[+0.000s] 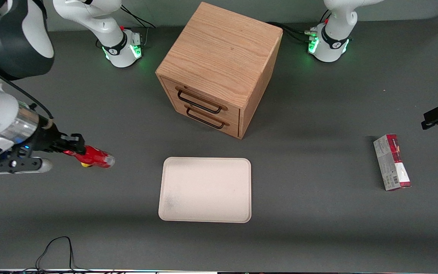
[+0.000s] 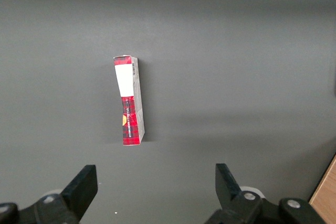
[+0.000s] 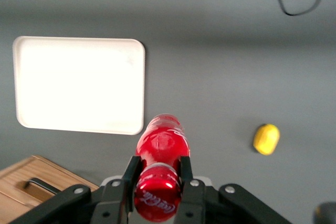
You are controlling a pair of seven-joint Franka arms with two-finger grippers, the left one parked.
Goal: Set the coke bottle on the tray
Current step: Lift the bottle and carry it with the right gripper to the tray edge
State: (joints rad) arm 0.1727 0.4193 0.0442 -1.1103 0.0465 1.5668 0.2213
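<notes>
One tray (image 1: 205, 189) lies bare; jaws (image 1: 75, 146) clamp one coke bottle (image 1: 96, 157) above the table, beside it

- Your right arm reaches in high over the working arm's end of the table, its white forearm angled down toward the table's middle.
- Your gripper (image 1: 75, 146) sits at the tip of a black wrist, pointed almost straight down and raised off the table.
- Its two black fingers (image 3: 131, 174) are closed on the neck of the bottle (image 1: 96, 158), just below the cap.
- The bottle points straight out from the fingers, hanging upright in the air.
</notes>
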